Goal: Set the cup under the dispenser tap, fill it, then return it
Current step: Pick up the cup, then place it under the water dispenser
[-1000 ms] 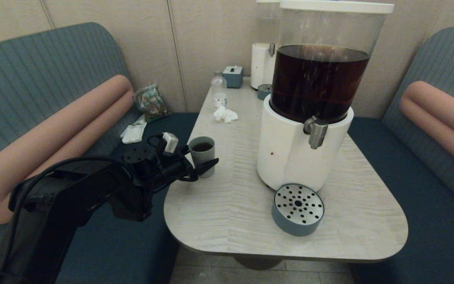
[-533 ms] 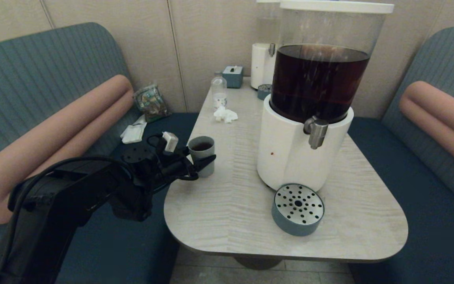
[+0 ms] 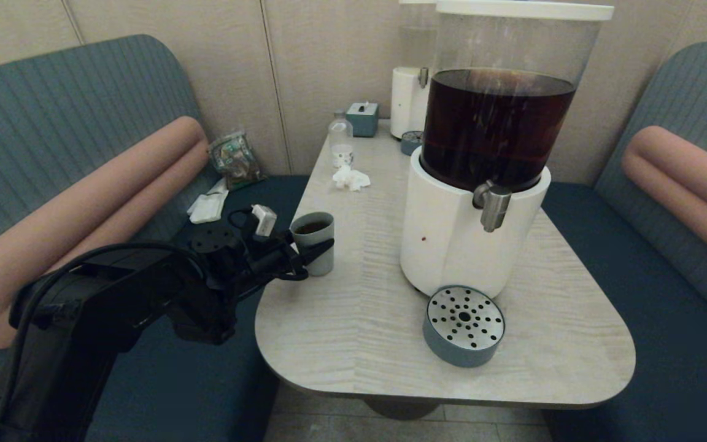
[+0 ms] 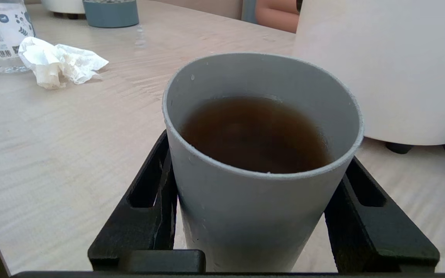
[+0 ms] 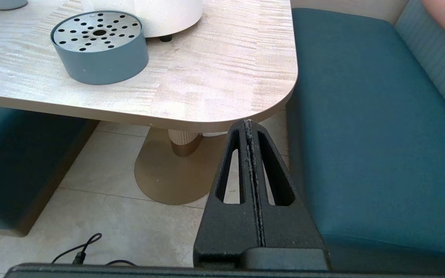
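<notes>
The grey-blue cup (image 3: pixel 315 259) stands on the table's left edge, holding dark brown liquid. In the left wrist view the cup (image 4: pixel 245 216) fills the space between my two black fingers. My left gripper (image 3: pixel 313 242) is closed on it, a finger on each side. The steel dispenser tap (image 3: pixel 492 209) points down from the big white-based dispenser (image 3: pixel 452 245), well right of the cup. My right gripper (image 5: pixel 248 123) is shut on nothing, low over the floor by the table's near right corner, outside the head view.
A round blue-grey drip tray (image 3: pixel 464 325) sits in front of the dispenser, also seen as the drip tray (image 5: pixel 99 54). A water bottle (image 3: pixel 340 141), crumpled tissue (image 3: pixel 350 178), tissue box (image 3: pixel 363 118) and a slimmer dispenser (image 3: pixel 409 101) stand further back. Upholstered benches flank the table (image 3: pixel 359 344).
My left gripper has closed on the cup. The cup stays standing in the same place.
</notes>
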You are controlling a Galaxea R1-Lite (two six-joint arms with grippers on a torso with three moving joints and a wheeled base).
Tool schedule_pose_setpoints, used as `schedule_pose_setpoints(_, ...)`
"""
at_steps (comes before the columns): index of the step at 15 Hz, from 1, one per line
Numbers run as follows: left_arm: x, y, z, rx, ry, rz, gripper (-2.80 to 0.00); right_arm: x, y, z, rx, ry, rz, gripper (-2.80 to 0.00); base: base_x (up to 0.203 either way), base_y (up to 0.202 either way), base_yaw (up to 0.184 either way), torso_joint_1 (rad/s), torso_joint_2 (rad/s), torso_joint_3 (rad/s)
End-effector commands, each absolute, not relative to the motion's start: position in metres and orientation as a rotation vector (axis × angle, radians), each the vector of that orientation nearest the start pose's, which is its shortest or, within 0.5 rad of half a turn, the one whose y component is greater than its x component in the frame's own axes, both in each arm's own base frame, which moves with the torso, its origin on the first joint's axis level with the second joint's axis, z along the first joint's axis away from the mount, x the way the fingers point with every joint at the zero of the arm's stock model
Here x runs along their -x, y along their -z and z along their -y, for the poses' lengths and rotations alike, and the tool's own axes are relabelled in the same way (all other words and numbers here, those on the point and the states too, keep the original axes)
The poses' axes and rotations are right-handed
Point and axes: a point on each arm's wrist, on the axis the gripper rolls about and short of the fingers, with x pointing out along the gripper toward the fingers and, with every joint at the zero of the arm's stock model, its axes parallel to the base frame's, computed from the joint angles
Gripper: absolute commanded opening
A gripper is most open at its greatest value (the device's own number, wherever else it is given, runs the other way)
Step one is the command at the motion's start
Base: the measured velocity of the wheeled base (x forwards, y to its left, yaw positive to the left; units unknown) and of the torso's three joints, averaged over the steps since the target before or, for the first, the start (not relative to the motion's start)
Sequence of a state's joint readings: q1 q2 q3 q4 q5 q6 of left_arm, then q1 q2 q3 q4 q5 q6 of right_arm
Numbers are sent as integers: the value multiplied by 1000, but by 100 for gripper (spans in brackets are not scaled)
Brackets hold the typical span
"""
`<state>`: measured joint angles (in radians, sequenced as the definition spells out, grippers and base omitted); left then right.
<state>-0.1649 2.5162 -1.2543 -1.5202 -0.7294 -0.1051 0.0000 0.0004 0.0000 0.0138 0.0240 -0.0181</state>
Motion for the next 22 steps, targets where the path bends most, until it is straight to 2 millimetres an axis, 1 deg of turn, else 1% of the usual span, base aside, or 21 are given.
schedule_pose_setpoints(1, -449, -69, 90, 11, 904, 234, -280, 23, -74, -1, 18, -25, -14, -280, 0, 0, 0, 0, 0, 0)
schedule_pose_setpoints(5, -439, -89, 88, 3, 905, 259, -280, 23, -74, -1, 18, -25, -14, -280, 0, 0, 0, 0, 0, 0)
schedule_pose_setpoints(6, -437, -90, 88, 4, 905, 257, -280, 23, -74, -1, 18, -25, -14, -280, 0, 0, 0, 0, 0, 0)
schedule_pose_setpoints(9, -423, -99, 87, 9, 909, 238, -280, 23, -74, -1, 18, -25, -14, -280, 0, 0, 0, 0, 0, 0)
schedule_pose_setpoints(11, -412, -105, 92, 12, 928, 232, -280, 23, -74, -1, 18, -25, -14, -280, 0, 0, 0, 0, 0, 0)
schedule_pose_setpoints(13, -401, -112, 105, 17, 962, 230, -280, 23, -74, -1, 18, -25, -14, -280, 0, 0, 0, 0, 0, 0)
schedule_pose_setpoints(15, -382, -120, 127, 25, 1023, 228, -280, 23, -74, -1, 18, -25, -14, -280, 0, 0, 0, 0, 0, 0)
schedule_pose_setpoints(18, -362, -132, 156, 45, 1078, 241, -280, 23, -74, -1, 18, -25, -14, -280, 0, 0, 0, 0, 0, 0)
schedule_pose_setpoints(20, -352, -137, 173, 58, 1107, 251, -280, 23, -74, -1, 18, -25, -14, -280, 0, 0, 0, 0, 0, 0)
schedule_pose_setpoints(22, -345, -139, 184, 67, 1119, 255, -280, 23, -74, -1, 18, -25, -14, -280, 0, 0, 0, 0, 0, 0)
